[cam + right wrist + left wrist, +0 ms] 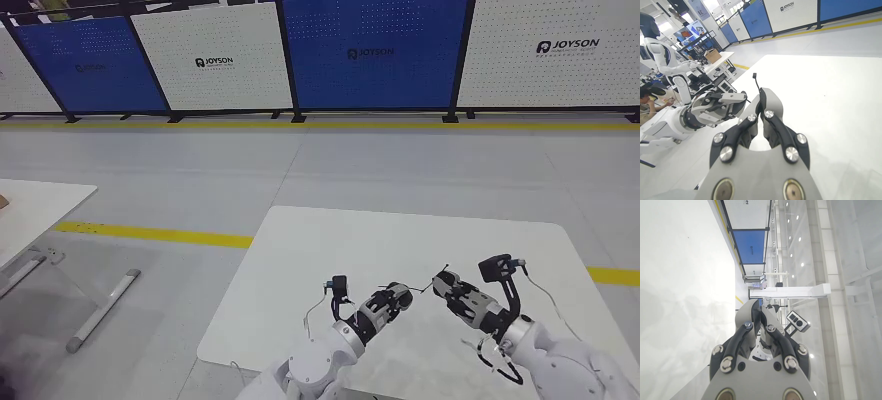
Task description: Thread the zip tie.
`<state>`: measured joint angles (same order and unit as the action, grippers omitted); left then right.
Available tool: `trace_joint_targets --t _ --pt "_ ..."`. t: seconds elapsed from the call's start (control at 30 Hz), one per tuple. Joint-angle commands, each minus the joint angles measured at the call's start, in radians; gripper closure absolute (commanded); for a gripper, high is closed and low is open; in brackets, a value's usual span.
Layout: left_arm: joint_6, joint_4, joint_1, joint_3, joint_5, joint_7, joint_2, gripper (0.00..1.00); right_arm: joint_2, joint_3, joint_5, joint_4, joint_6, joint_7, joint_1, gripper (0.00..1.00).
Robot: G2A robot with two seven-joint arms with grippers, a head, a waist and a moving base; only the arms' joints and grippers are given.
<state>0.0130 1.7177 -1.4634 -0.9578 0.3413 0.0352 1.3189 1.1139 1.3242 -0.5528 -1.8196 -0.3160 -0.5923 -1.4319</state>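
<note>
Seemingly mid-alignment: with the zip tie [756, 82] pinched tight in both the right gripper [761, 91] and the left gripper [745, 96] above the table's [400, 235] near edge, next steer its tail squarely into the free head [754, 75].

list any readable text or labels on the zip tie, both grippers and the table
zip tie: none.
left gripper: none.
right gripper: none.
table: none, plain white top.
</note>
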Motion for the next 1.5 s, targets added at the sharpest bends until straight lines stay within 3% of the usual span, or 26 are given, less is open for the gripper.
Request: trace_joint_targets --t 0.0,0.2,0.4,0.63,0.9,1.03,1.17,1.33,1.47 --pt "-0.002 -0.002 0.002 0.001 0.002 -0.002 0.001 0.98 0.000 -0.004 -0.013 -0.004 0.008 0.007 -0.002 1.00" --pt "0.012 -0.009 0.009 0.005 -0.011 -0.006 0.002 0.70 0.000 -0.017 -0.037 -0.015 0.023 0.025 -0.010 1.00" --pt "0.014 -0.022 0.015 0.008 -0.011 -0.012 0.004 0.75 0.000 -0.024 -0.046 -0.014 0.030 0.030 -0.007 1.00" --pt "0.026 -0.029 0.024 0.022 -0.027 -0.010 0.006 0.91 -0.002 -0.022 -0.053 -0.024 0.032 0.036 -0.013 1.00" --pt "0.029 -0.029 0.030 0.036 -0.038 -0.012 0.009 0.80 -0.004 -0.021 -0.057 -0.029 0.031 0.040 -0.019 1.00" --pt "0.032 -0.028 0.032 0.043 -0.047 -0.014 0.011 0.81 -0.004 -0.023 -0.061 -0.029 0.033 0.044 -0.019 1.00" --pt "0.032 -0.030 0.034 0.050 -0.056 -0.018 0.012 0.88 -0.005 -0.024 -0.067 -0.031 0.036 0.050 -0.021 1.00" --pt "0.033 -0.035 0.038 0.058 -0.064 -0.021 0.015 0.82 -0.006 -0.025 -0.068 -0.031 0.036 0.051 -0.022 1.00" --pt "0.032 -0.039 0.040 0.061 -0.062 -0.022 0.016 0.84 -0.006 -0.026 -0.067 -0.028 0.033 0.051 -0.022 1.00"
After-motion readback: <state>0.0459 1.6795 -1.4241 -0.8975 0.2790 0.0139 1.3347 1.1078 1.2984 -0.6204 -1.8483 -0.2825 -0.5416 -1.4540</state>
